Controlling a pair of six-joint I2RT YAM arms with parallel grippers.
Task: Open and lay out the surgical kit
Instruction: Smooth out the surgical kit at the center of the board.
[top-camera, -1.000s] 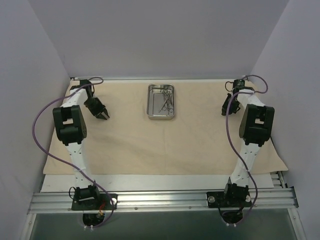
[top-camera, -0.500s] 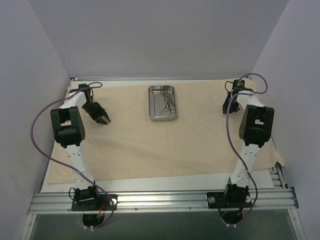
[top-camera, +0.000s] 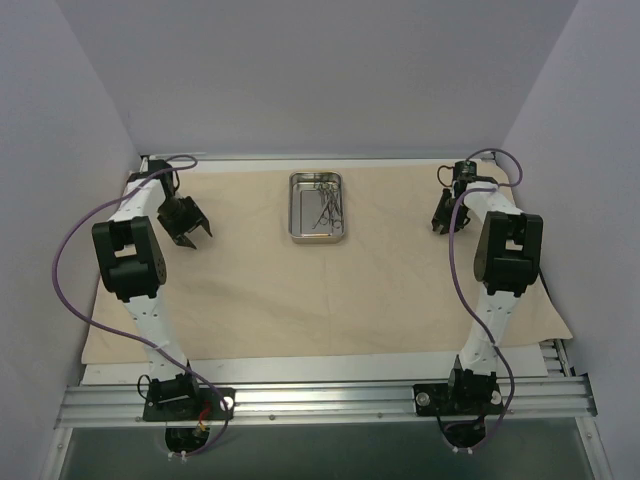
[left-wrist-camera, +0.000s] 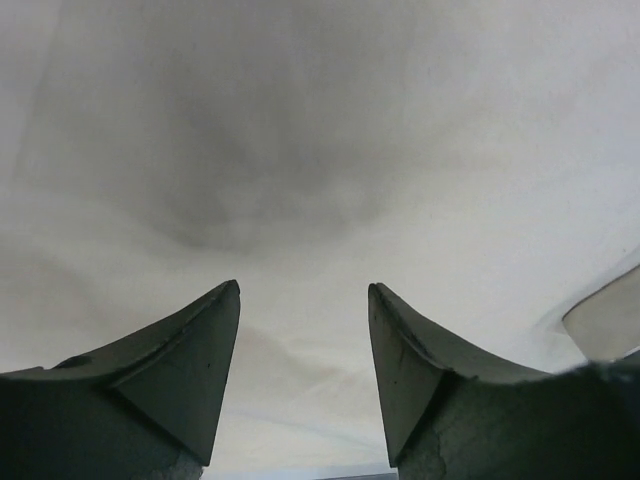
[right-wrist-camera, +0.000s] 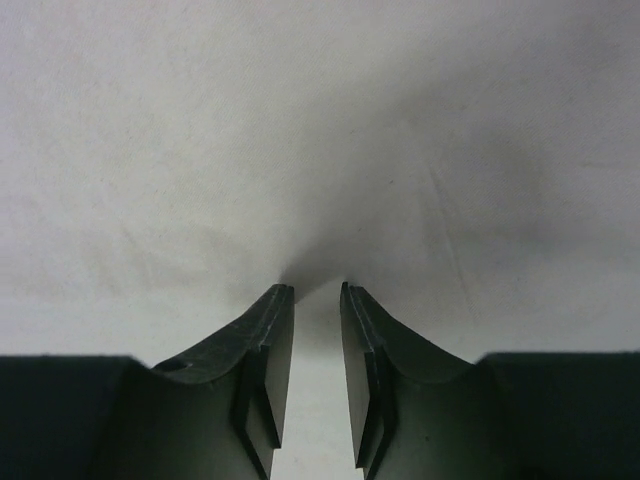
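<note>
Over the desk (top-camera: 330, 366) you are spreading the cloth wrap (top-camera: 320, 290), right end effector (right-wrist-camera: 317, 300) opening just above it, left end effector (left-wrist-camera: 304, 295) released; tray (top-camera: 294, 208) between them probably next.

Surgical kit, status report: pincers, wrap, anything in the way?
Left pincer open over the cloth wrap. Right pincer opening just above the wrap near its far right corner. Wrap spread flat, steel tray with instruments on it, far centre. Nothing blocking.

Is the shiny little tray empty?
No, thin metal tools lie inside the tray, which sits on the cloth.
</note>
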